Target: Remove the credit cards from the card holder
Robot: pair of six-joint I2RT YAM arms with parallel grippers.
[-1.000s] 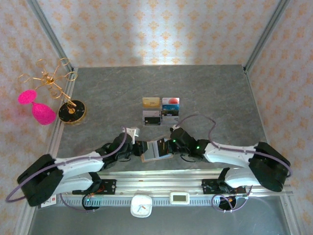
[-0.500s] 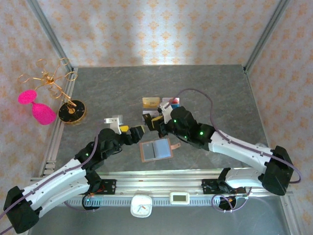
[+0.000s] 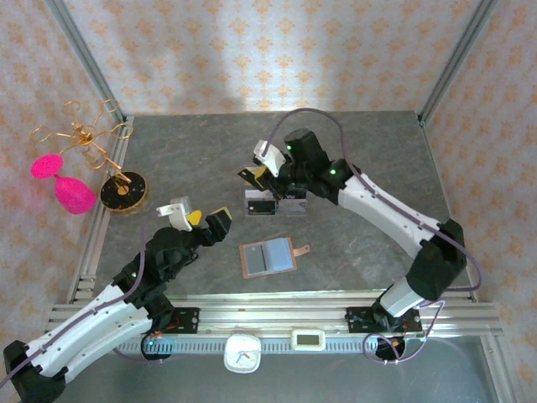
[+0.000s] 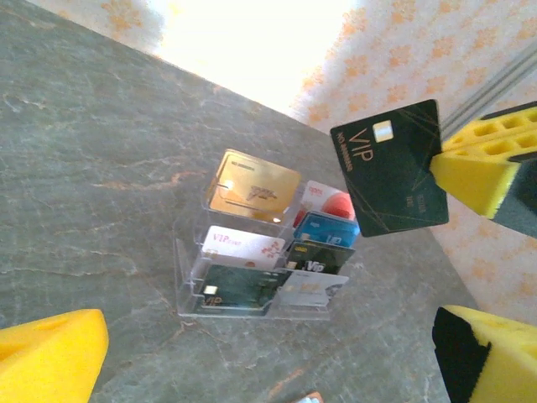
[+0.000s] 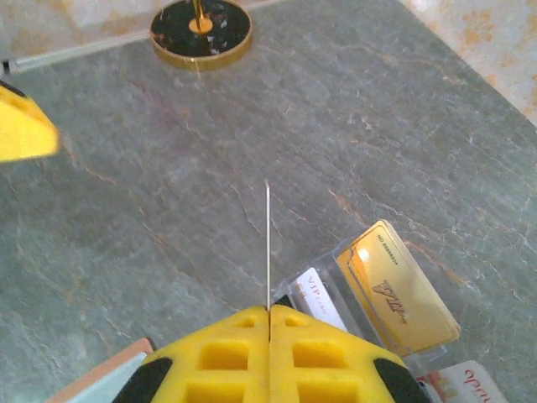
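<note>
Card holder (image 3: 268, 258) and cards are set out on a grey stone-patterned table (image 3: 377, 151). In the table's near half the card holder is laid open and flat, bluish-grey sleeves up and snap tab to the right. Whether any card sits in a sleeve cannot be told.

Just beyond it a clear acrylic stand (image 4: 189, 290) is placed, with several credit cards (image 4: 242, 245) lodged in its tiers, a gold card (image 4: 252, 186) at the back left. The right gripper (image 5: 268, 323) is raised over the stand's left end, its yellow pads pressed together on a black card (image 4: 388, 168). That card is pinched by one short edge and is seen edge-on as a thin line from the right wrist. The left gripper (image 3: 207, 220) is held left of the card holder and apart from it, jaws spread wide, nothing between them.

The black card is judged light, thin, stiff yet springy, and smooth enough to slip, so a firm pinch on the flat faces near an edge is called for. The card holder is judged soft and light, likely to be dragged along when a card is pulled. It would best be pinned at the cover while an exposed card edge is taken.
</note>
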